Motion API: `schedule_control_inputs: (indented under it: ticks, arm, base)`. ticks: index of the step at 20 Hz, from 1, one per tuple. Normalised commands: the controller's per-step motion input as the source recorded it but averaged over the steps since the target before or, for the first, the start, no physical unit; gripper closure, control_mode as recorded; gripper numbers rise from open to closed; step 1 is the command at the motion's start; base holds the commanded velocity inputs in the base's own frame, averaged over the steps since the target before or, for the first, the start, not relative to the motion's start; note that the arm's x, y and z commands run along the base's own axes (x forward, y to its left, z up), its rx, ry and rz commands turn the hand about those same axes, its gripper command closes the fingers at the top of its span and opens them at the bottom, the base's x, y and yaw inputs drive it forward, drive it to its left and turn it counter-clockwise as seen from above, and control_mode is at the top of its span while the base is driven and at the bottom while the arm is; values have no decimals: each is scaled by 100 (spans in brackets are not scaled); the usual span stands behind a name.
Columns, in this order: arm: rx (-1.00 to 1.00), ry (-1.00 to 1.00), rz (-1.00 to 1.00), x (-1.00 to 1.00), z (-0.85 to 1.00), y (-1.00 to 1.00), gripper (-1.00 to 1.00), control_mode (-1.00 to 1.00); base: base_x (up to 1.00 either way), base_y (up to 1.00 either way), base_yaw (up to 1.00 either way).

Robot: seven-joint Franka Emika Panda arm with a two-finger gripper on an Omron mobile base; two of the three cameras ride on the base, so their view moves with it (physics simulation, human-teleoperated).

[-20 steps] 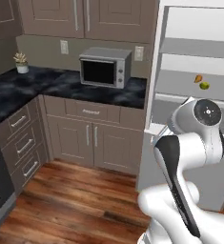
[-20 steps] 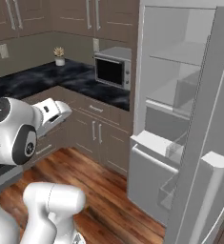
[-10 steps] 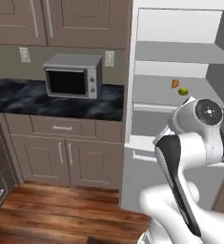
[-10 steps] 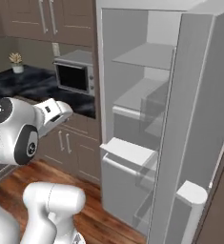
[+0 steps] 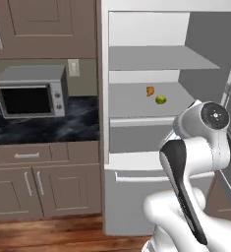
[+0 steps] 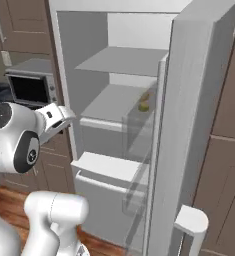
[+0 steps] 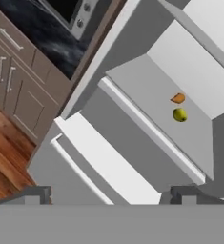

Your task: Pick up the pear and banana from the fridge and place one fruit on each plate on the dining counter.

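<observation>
The base has swung from the cabinets to face the tall light-grey open fridge [image 5: 136, 162]; small yellow-green pear [image 5: 160, 100] lies on its middle shelf beside the banana; claw [image 7: 106, 196] spread, empty, well short; reaching in comes next.

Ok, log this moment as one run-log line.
phase: facing open fridge | gripper: open, empty | pear: middle shelf, beside orange item, untouched | banana: the orange item beside pear | microwave: on counter
</observation>
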Motion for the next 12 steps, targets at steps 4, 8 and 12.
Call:
schedule_control_inputs:
  ticks: [4, 8, 12]
  arm:
    - [0, 0, 0, 0, 0, 0, -100, 100]
    - [0, 0, 0, 0, 0, 0, -100, 100]
    - [0, 0, 0, 0, 0, 0, -100, 100]
  base:
    - [64, 0, -23]
    - [48, 0, -22]
    - [51, 0, -22]
